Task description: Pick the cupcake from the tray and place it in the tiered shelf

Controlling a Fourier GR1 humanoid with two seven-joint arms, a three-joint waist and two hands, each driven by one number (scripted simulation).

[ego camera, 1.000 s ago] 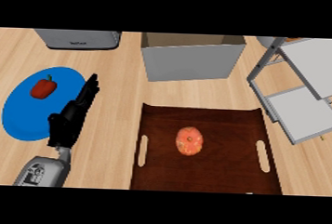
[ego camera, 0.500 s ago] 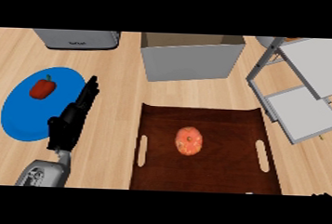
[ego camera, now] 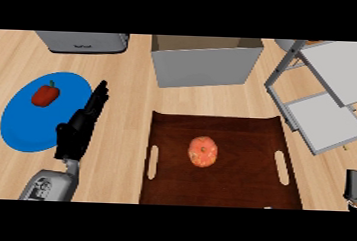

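The cupcake, orange-pink and round, sits near the middle of the dark brown tray. The tiered shelf, grey frame with pale shelves, stands at the right edge. My left hand rests open left of the tray with its fingers straight, pointing away over the counter, apart from the cupcake. Only a small dark part of my right hand shows at the lower right edge, right of the tray and below the shelf.
A blue plate with a red bell pepper lies at the left, beside my left hand. An open grey box stands behind the tray. A grey appliance sits at the back left.
My right hand has come into view at the lower right edge. The left hand has hardly moved, and the cupcake lies where it was.
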